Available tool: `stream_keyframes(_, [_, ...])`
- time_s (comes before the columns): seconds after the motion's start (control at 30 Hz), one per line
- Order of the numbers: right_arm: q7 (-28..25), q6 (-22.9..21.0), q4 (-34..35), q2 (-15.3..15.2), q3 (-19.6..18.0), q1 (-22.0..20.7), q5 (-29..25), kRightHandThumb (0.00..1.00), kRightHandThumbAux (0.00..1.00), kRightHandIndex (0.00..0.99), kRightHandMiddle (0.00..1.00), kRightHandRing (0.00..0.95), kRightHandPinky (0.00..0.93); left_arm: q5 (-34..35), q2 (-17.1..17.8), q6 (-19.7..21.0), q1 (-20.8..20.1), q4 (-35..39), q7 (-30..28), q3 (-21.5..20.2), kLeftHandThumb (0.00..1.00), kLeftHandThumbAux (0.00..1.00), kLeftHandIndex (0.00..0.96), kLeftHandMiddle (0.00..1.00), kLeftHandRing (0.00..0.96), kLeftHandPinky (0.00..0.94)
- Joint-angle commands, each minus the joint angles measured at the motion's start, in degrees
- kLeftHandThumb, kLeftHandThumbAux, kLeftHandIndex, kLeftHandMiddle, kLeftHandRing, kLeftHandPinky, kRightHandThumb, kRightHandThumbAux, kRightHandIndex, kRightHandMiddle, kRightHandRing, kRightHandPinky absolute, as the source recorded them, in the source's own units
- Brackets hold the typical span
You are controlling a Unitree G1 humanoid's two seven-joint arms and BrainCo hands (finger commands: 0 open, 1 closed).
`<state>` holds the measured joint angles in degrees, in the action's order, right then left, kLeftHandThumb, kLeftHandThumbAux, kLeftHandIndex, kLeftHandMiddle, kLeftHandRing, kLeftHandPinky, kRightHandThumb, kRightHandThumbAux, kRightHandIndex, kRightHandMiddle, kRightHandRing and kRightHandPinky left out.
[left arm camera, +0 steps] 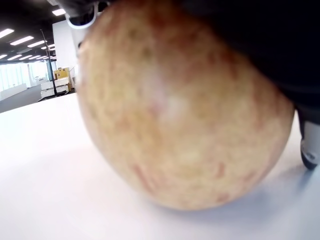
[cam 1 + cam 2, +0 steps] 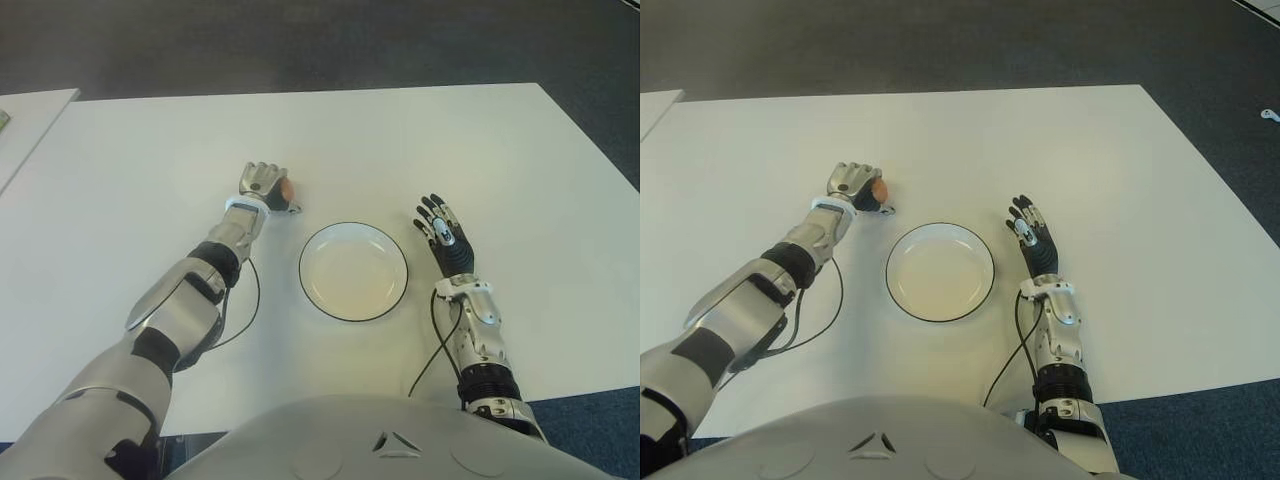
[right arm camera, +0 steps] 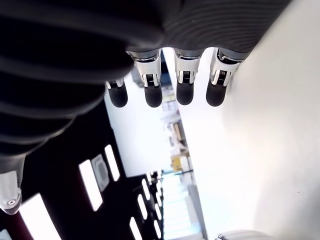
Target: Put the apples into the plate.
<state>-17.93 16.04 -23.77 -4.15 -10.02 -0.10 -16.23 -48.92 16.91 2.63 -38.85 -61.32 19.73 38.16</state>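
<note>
Left hand (image 2: 264, 186) curled around apple (image 2: 287, 187), on table (image 2: 150, 180); plate (image 2: 353, 271) lies near, toward right hand (image 2: 445, 235), which shows fingers spread, idle beside plate.

Silver-grey arms (image 2: 180, 310); black cables (image 2: 435, 350)
</note>
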Motion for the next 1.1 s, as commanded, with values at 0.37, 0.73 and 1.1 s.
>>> stream_keyframes(0.37, [0.25,-3.73,-3.52,1.26,-1.53,2.37,-1.40,0.045,0.506,0.001,0.067,0.025,0.016,2.40,-1.48,-4.28,5.68,-2.10,2.89,-0.93,0.862,0.665,0.400,0.532,0.813,0.824])
stream_keyframes(0.73, [0.37,-3.94,-3.67,1.67,-2.14,1.85,-2.13,0.055,0.521,0.011,0.073,0.031,0.015,3.40,-1.76,-5.06,5.75,-2.11,3.52,-2.01,0.856,0.666,0.402,0.535,0.846,0.830])
stream_keyframes(1.1, [0.92,-4.17,-4.45,1.89,-2.39,1.16,-1.73,0.051,0.517,0.014,0.075,0.034,0.030,4.00,-1.71,-5.87,5.54,-0.66,4.95,-3.12,0.856,0.666,0.402,0.536,0.849,0.827])
